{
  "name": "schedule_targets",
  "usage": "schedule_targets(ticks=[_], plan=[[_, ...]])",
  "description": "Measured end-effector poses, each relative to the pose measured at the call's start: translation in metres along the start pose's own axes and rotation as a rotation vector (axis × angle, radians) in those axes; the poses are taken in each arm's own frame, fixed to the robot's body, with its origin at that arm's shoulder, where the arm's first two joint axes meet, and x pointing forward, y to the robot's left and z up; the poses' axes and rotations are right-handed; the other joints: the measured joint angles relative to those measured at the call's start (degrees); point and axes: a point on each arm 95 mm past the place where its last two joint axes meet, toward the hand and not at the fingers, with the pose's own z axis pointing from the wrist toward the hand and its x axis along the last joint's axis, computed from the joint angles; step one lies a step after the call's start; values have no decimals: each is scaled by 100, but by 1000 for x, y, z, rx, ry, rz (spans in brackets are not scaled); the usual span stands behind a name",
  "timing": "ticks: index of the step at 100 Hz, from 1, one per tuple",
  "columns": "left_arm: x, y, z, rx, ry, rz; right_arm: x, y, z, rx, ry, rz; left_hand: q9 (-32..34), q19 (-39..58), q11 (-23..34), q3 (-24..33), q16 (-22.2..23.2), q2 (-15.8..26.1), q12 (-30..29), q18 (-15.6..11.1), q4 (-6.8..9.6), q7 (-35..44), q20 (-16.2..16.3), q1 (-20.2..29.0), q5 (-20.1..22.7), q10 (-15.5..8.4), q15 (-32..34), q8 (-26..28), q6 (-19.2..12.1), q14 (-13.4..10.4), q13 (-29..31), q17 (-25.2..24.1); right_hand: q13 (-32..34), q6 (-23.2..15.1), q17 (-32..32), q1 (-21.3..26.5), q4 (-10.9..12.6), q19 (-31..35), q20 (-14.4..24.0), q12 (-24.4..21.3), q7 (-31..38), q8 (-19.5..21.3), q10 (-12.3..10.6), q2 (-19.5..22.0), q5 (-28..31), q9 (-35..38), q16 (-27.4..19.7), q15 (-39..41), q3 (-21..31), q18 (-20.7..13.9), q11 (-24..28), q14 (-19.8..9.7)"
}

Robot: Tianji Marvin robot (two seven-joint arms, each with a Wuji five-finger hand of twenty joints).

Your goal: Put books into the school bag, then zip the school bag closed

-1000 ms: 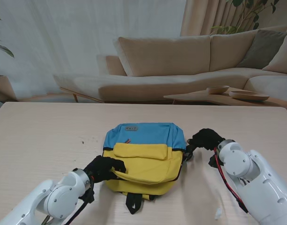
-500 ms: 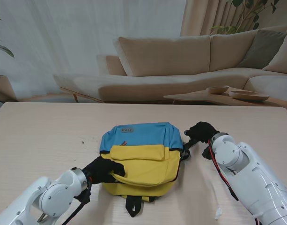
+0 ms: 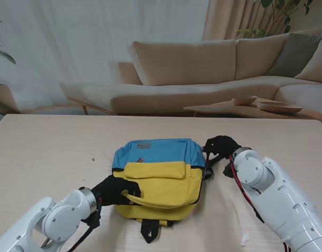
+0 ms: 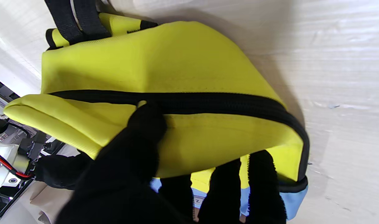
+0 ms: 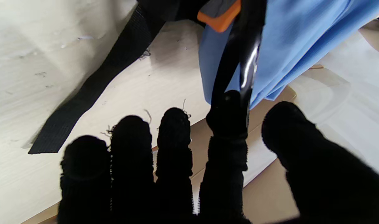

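The left hand (image 3: pixel 114 190) fingers (image 4: pixel 146 124) pinch the yellow flap beside the black zipper (image 4: pixel 208 104), at seven o'clock of the school bag (image 3: pixel 159 176) on the table (image 3: pixel 45 152). The right hand (image 3: pixel 219 147), at three o'clock, hooks one finger on a glossy black strap (image 5: pixel 244 59), the others spread. A slipping hook would likely drag the bag sideways and stall the zip.

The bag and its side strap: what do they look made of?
School bag: looks like matte woven fabric, probably polyester or nylon; fine weave shows on its yellow panel in the left wrist view. Strap: flat black webbing with a ribbed weave, likely nylon.
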Motion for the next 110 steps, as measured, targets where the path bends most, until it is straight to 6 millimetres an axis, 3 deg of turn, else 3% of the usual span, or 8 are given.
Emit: schedule_targets(ticks=[9,13,18,26,50,84,101,110], plan=[[-1,1,-3,-8,-1,-9,0,1,-1,15,-1,-28,-624,-377,244,855,-169,1,-1015,-13,14,-690,-9,-1073,-611,-104,-332,-891,354,-116,-240,-133,-285,-122,-187,50,0,-123,5,-258,-971,-1725,1,-33,-975,-394,5,-239,-138,0,-275,-1],[0,1,-4,-16,1,-11,-1,2,-2,12,-1,-38,-951,-562,244,939,-224,3,-1252,-24,15,-923,-18,-1419,-873,-137,-480,-1146,462,-178,-366,-190,-340,-29,-244,-68,86,-159,12,-390,-1544,-2025,1,85,-1259,-530,6,-332,-163,0,-366,-1],[0,1,-5,-24,3,-12,-1,5,-4,7,2,-53,-1271,-764,100,1014,-254,3,-1532,-35,15,-1158,-42,-1740,-1165,-143,-614,-1414,510,-214,-508,-256,-527,77,-313,-127,307,-208,44,-514,-2143,-2097,1,212,-1588,-707,10,-441,-242,-7,-449,-45],[-1,0,-8,-23,7,-25,-1,8,-7,-9,8,-76,-1735,-1186,-543,996,-365,2,-1954,-98,15,-1434,-89,-2138,-1452,-70,-853,-1738,528,-274,-728,-321,-657,214,-446,-240,307,-283,59,-645,-2583,-2278,1,312,-2115,-981,10,-584,-402,-17,-606,-89],[-1,-12,-28,87,11,-104,11,19,-31,-103,66,-56,-1942,-2237,-1002,555,-581,204,-2214,-148,15,-1681,-83,-2517,-1660,-58,-1401,-2048,520,-330,-915,-390,-1545,425,-1604,-426,412,-1207,-20,-2032,-2622,-2632,1,567,-2599,-1548,-756,-2868,-478,32,-1989,-109],[-1,-49,-38,301,12,-152,62,5,-69,-176,209,29,-2015,-3354,-1386,189,-726,366,-2488,-149,16,-2080,54,-2510,-1654,91,-1882,-2453,520,-331,-1065,-360,-2436,460,-2920,-424,474,-3485,-1340,-2799,-2704,-2878,-15,567,-3158,-2312,-1867,-5515,-405,177,-3101,-461],[-15,-68,-24,404,16,-204,93,-18,-80,-161,260,54,-2472,-3948,-1650,136,-947,381,-2738,-301,16,-2373,62,-2510,-1667,71,-2216,-2754,520,-491,-1425,-441,-3225,461,-3652,-362,539,-4338,-1866,-2924,-2861,-3030,-161,571,-3805,-3092,-2171,-6150,-395,-171,-3321,-812],[-19,-71,-17,423,18,-234,106,-31,-86,-147,293,64,-2610,-4264,-1777,76,-1082,424,-2889,-363,16,-2697,-305,-2510,-1667,-35,-2376,-3016,520,-601,-1567,-387,-3736,424,-4076,-362,539,-4835,-2225,-3017,-3006,-3102,-378,631,-4193,-3635,-2320,-6458,-404,-465,-3438,-1101]])
